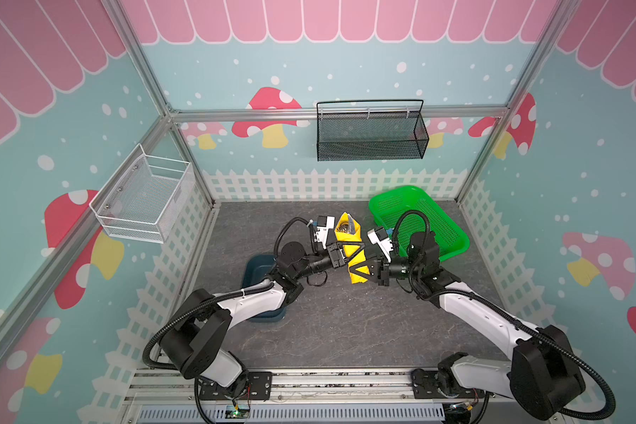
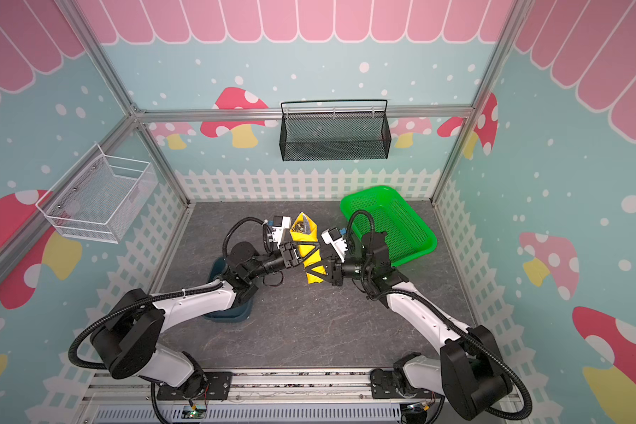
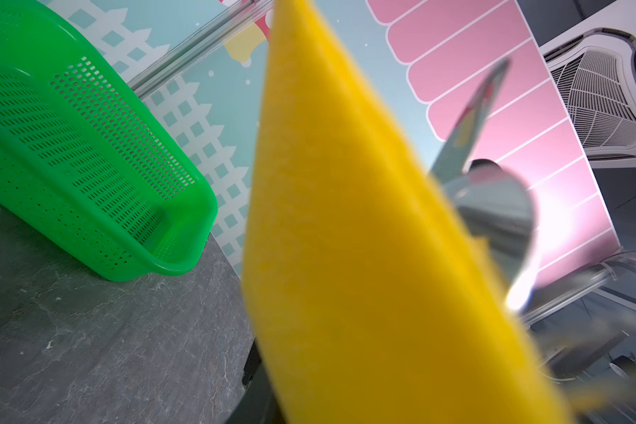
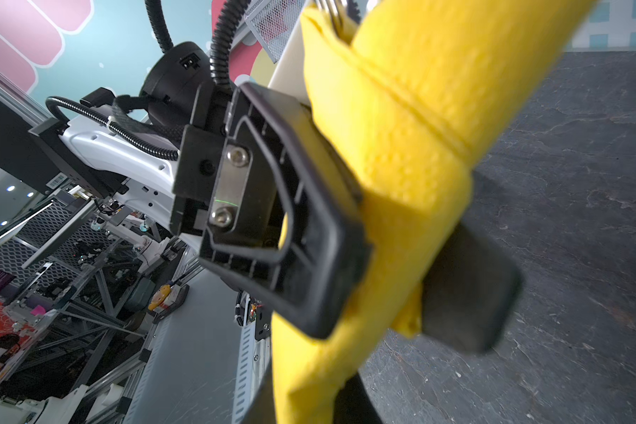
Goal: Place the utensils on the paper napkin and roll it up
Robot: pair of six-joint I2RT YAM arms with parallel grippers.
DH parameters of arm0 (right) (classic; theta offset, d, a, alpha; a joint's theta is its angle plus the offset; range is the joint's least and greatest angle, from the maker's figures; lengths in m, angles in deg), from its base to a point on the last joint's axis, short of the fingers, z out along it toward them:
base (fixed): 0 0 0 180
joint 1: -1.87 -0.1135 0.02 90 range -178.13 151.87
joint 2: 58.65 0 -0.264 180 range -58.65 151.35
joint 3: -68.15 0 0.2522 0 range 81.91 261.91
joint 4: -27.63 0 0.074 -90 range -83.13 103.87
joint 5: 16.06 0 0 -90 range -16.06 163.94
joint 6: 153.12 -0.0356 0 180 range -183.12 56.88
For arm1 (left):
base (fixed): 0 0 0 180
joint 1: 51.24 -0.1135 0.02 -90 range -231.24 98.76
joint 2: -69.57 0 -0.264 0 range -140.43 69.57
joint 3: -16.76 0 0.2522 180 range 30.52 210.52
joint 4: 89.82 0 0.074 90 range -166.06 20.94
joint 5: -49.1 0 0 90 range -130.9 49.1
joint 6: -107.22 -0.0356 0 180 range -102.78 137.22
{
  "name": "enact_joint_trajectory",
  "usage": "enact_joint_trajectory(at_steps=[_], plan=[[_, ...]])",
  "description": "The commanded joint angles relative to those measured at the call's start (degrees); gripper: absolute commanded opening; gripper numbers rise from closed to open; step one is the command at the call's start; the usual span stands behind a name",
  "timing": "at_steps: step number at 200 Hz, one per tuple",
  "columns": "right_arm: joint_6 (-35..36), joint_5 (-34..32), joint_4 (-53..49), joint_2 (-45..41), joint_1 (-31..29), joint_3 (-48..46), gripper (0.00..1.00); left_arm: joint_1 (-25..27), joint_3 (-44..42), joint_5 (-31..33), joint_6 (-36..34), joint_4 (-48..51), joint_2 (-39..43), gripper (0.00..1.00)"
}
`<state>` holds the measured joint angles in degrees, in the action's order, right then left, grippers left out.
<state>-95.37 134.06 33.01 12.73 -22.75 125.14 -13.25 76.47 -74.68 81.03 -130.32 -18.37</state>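
Napkin (image 1: 347, 236) is rolled up with the utensils (image 1: 344, 228) poking out of its far end, held up off the table (image 1: 327, 323) near the middle. Left claw (image 1: 353, 249) is clamped round its middle, and right claw (image 1: 358, 270) pinches the near end.

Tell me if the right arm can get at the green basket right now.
Likely yes: the green basket sits right beside the right gripper, nothing between. But its fingers are shut on the rolled paper napkin, which the left gripper clasps too.
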Motion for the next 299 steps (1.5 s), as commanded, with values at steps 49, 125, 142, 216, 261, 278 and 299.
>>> enact_joint_trajectory(at_steps=[49,125,142,216,261,278,299], plan=[[-1.6,-1.4,5.0,-2.0,1.3,-0.5,0.11,-0.7,-0.7,0.9,0.5,-1.2,0.5,0.28],[-2.4,-1.9,4.9,-1.8,1.8,-0.6,0.11,-0.7,-0.5,1.4,0.4,-1.3,0.5,0.15],[-2.4,-1.2,5.2,-1.8,1.8,-0.7,0.13,-0.7,-0.3,1.3,0.3,-1.3,0.3,0.13],[-3.0,5.5,8.6,-0.2,1.7,-0.4,0.35,-0.6,1.2,-0.8,1.5,-2.9,-0.8,0.08],[-4.8,7.9,12.0,1.6,1.8,-0.6,0.37,-0.6,2.0,-1.7,2.0,-3.4,-1.6,0.08],[-4.8,8.4,12.0,1.6,1.7,-0.7,0.37,-0.6,2.1,-1.5,2.0,-3.4,-1.7,0.08],[-4.5,9.2,11.7,1.9,1.8,-0.9,0.44,-0.5,2.7,-1.7,2.5,-4.1,-2.0,0.08]])
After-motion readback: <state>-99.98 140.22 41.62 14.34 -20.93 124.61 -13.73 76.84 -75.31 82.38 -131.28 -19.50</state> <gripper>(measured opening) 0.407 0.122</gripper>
